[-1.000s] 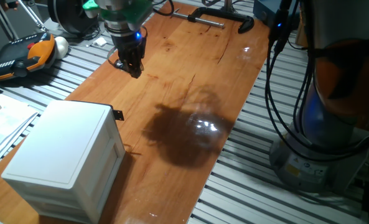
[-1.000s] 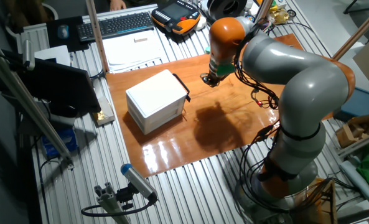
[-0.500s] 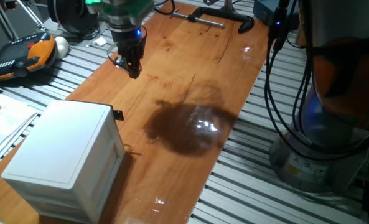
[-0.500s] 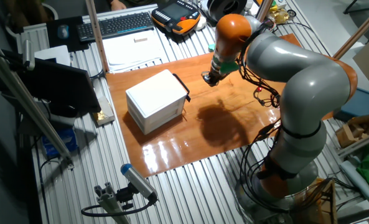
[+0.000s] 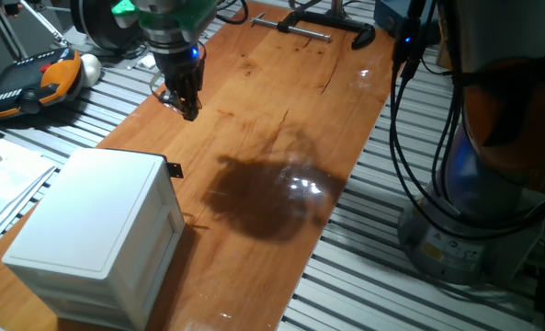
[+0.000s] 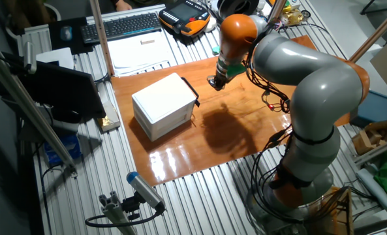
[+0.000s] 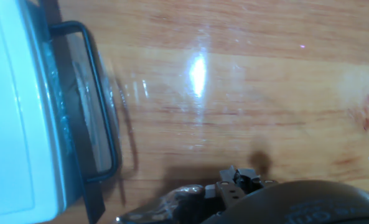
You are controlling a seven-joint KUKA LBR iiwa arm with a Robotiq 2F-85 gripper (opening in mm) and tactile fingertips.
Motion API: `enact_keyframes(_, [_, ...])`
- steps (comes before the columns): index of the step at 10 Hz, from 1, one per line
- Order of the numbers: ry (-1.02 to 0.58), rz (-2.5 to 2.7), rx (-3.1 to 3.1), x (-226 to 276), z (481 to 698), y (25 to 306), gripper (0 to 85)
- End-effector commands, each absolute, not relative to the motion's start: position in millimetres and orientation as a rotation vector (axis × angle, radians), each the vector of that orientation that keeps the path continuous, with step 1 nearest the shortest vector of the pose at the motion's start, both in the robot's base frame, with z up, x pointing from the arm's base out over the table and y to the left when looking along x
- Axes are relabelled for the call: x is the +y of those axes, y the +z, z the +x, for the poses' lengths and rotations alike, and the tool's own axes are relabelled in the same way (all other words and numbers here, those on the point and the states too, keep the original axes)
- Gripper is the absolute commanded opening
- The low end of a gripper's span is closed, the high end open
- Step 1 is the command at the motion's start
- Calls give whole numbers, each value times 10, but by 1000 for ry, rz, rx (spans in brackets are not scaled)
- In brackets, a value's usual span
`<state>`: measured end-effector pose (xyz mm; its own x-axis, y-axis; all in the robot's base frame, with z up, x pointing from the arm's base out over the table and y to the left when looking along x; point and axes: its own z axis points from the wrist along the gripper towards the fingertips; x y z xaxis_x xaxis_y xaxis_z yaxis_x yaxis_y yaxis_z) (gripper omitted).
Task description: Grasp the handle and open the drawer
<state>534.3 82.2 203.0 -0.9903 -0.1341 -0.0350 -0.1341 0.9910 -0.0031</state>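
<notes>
black two-finger tool (image 5: 188, 111) hangs above the wooden surface (image 5: 281, 119), holding nothing; finger gap cannot be made out. thin black metal handle (image 5: 174, 169) on the shallow white plastic drawer (image 5: 153, 165), well apart from the tool.

A small white plastic cabinet (image 5: 97, 230) stands at the near-left end of the long glossy wooden tabletop (image 5: 281, 119). A tiny black metal tab (image 5: 174, 169) sticks out from its upper front edge. The arm's dark two-finger pincer (image 5: 187, 108) hangs above the wood, apart from the tab, pointing down. A black clamp (image 5: 332, 26) lies at the far end.
</notes>
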Motion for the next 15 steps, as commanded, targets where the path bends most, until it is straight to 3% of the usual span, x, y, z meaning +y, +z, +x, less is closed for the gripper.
enact_keyframes(1, [-14, -256, 3099, 838, 5351, 2028, 7])
enact_keyframes(15, [13, -298, 3115, 972, 5394, 2010, 7])
